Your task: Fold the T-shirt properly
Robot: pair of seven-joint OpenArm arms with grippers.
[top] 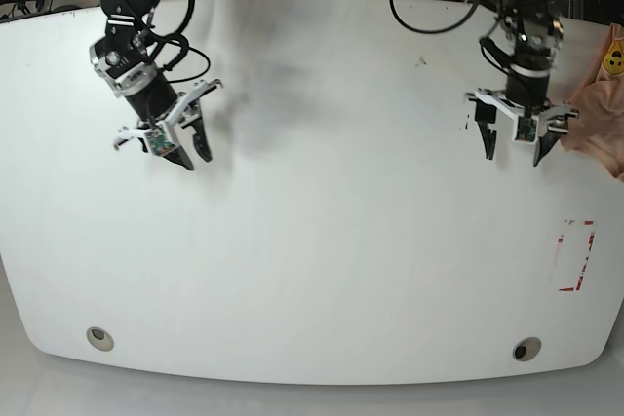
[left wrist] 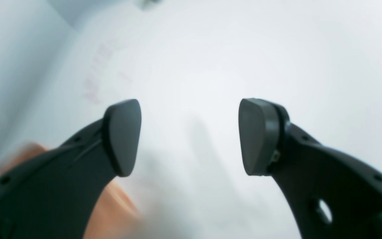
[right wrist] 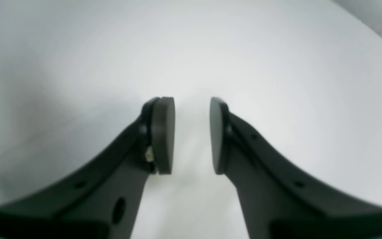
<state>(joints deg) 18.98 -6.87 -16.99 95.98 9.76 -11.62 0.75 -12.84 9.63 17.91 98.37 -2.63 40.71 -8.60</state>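
While the base view takes in the whole white table, it shows only a small part of the T-shirt: a bunched peach mass at the far right edge of the frame, with a yellow smiley-face print on its upper part. The left gripper hangs above the table just beside that cloth, its jaws spread wide with nothing between them. Its wrist camera confirms the wide gap between the two dark pads and adds a blurred peach patch of the T-shirt behind the left-hand finger; whether that finger touches the fabric cannot be told from so soft a picture. The right gripper sits well apart, over the table's opposite side in the base view, where its jaws are too small to judge. Its wrist camera settles this: the pads stand parted by a narrow gap, holding nothing, with only bare table beneath. Red markings on the table near the left arm show sharply in the base view and perhaps as faint pink smears in the left wrist view.
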